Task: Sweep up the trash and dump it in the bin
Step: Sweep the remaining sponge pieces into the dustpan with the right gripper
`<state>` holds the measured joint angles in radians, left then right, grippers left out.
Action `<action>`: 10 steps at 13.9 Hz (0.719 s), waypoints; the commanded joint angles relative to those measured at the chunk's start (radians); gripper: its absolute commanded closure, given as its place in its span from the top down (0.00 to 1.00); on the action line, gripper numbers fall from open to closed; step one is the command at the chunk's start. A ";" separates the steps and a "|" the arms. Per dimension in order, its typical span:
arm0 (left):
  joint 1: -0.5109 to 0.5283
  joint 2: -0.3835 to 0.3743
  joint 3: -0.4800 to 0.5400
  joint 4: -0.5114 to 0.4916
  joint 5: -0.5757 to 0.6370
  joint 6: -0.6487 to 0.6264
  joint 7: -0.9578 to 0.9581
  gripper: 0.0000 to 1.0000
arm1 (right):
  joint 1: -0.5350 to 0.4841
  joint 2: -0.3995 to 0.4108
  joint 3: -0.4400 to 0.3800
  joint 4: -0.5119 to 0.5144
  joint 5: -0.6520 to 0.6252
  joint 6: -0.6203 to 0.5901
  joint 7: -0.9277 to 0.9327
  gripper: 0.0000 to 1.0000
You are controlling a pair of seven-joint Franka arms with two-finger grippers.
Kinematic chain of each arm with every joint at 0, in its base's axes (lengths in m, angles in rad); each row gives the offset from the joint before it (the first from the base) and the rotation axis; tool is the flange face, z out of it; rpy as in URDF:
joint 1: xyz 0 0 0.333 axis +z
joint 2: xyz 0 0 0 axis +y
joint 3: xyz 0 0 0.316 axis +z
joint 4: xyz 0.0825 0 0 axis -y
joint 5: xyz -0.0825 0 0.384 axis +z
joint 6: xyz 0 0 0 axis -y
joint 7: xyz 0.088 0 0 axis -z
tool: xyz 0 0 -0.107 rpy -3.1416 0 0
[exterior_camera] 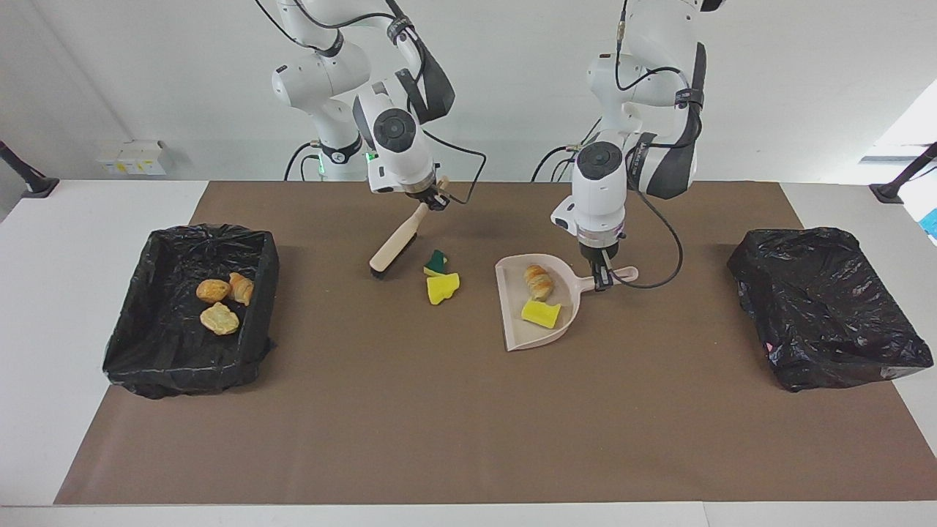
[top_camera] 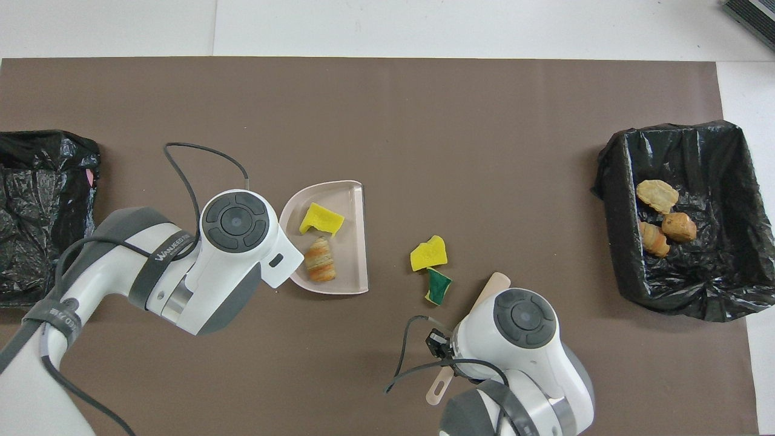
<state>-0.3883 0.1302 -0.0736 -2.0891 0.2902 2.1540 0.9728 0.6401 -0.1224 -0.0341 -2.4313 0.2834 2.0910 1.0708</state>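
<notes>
Right claw [exterior_camera: 435, 202] grips brush [exterior_camera: 392, 246] handle, bristles lifted just beside 2 sponge scraps [exterior_camera: 441, 280] on counter. Left claw [exterior_camera: 602, 279] pinches dustpan [exterior_camera: 516, 333] handle; 1 pastry, 1 sponge inside. Best: sweep low toward pan lip w/ pan pressed flat.

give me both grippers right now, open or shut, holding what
Left gripper: shut on the dustpan handle.
Right gripper: shut on the brush handle.
</notes>
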 commanded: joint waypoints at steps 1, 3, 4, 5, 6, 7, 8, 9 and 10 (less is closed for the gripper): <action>-0.020 -0.040 0.012 -0.055 0.024 0.018 -0.013 0.00 | 0.041 0.085 0.003 -0.005 -0.001 0.124 0.024 0.00; -0.018 -0.040 0.012 -0.055 0.024 0.020 -0.013 0.00 | 0.061 0.145 0.005 0.026 -0.001 0.228 0.008 0.00; -0.018 -0.040 0.012 -0.055 0.024 0.020 -0.013 0.00 | 0.061 0.168 0.003 0.062 -0.001 0.225 -0.006 0.00; -0.018 -0.040 0.012 -0.055 0.024 0.020 -0.013 0.00 | 0.058 0.190 0.003 0.102 -0.001 0.212 -0.046 0.00; -0.015 -0.040 0.012 -0.055 0.023 0.020 -0.013 0.00 | 0.055 0.211 0.003 0.144 -0.001 0.199 -0.098 0.00; -0.014 -0.040 0.012 -0.057 0.023 0.020 -0.013 0.00 | 0.053 0.231 0.005 0.190 -0.001 0.189 -0.136 0.00; -0.014 -0.040 0.012 -0.055 0.023 0.021 -0.013 0.00 | 0.053 0.250 0.005 0.228 -0.001 0.172 -0.194 0.00; -0.012 -0.040 0.012 -0.055 0.023 0.021 -0.013 0.00 | 0.055 0.263 0.005 0.259 0.005 0.164 -0.289 0.00; -0.012 -0.040 0.012 -0.055 0.023 0.021 -0.013 0.00 | 0.056 0.276 0.005 0.283 0.061 0.164 -0.352 0.00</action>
<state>-0.3885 0.1217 -0.0734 -2.1006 0.2904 2.1590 0.9727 0.7041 0.0988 -0.0330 -2.2280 0.2962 2.2793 0.8507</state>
